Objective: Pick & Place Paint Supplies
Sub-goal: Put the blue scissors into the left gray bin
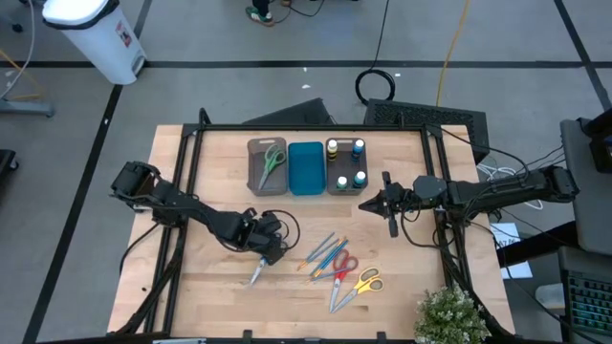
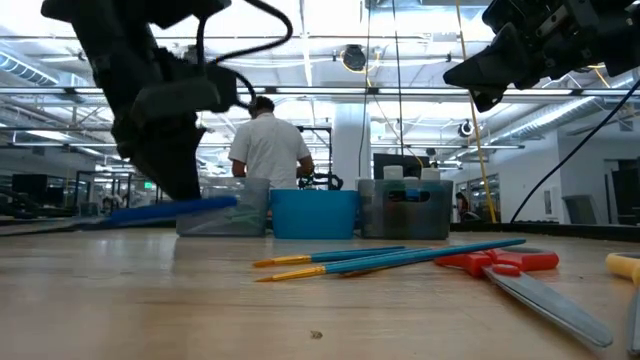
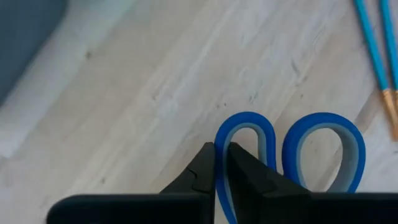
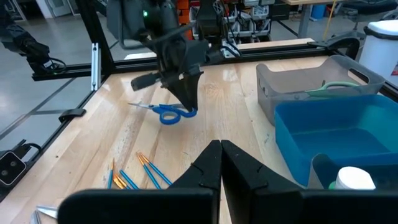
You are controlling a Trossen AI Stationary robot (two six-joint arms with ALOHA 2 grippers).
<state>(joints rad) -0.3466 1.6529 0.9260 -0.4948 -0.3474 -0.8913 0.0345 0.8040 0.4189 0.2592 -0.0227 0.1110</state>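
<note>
Bright, even overhead light fills the hall beyond the table (image 2: pixel 120 290); ceiling fixtures glare above it, the tabletop shines, the near scissors (image 2: pixel 560 300) blur, and arm silhouettes stay dark.

A robotics lab or open industrial workshop. The wooden table (image 1: pixel 316 287) stands on a grey concrete floor marked with dark tape lines, cables trailing off at 12 and 3 o'clock. Beyond it run exposed ceiling trusses, strip lights and equipment benches, where a person (image 2: pixel 268 150) stands facing away.
</note>
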